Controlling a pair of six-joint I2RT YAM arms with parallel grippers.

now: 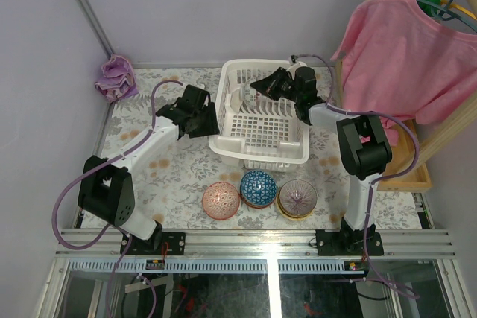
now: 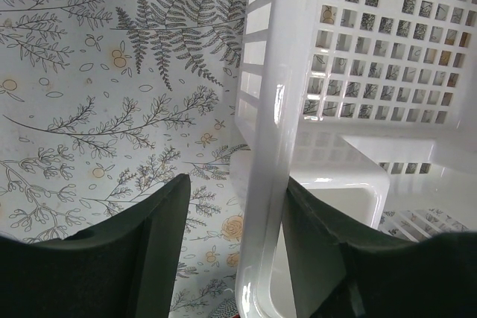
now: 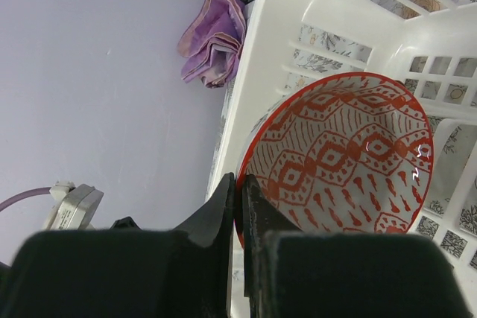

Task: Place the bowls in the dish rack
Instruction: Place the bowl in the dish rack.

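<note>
Where the floral table [image 1: 149,176] nears its front edge, three bowls sit upright in a close row: a pink-red bowl [image 1: 220,199] on the left, a blue netted bowl [image 1: 258,188] in the middle, a tan-yellow bowl [image 1: 297,197] on the right; farther in stands the white dish rack [image 1: 261,156]. The left gripper [image 2: 237,188] straddles the rack's left wall with its jaws apart, one finger outside and clear of the plastic, the other inside, where contact is hard to judge; the right gripper [image 3: 240,184] pinches the rim of a red-patterned bowl [image 3: 335,158], held on edge inside the rack's far left part, partly hidden by the fingers and barely visible from above. A purple cloth [image 1: 115,77] lies in the far left corner; a pink shirt [image 1: 406,57] hangs far right, cropped by the frame.
</note>
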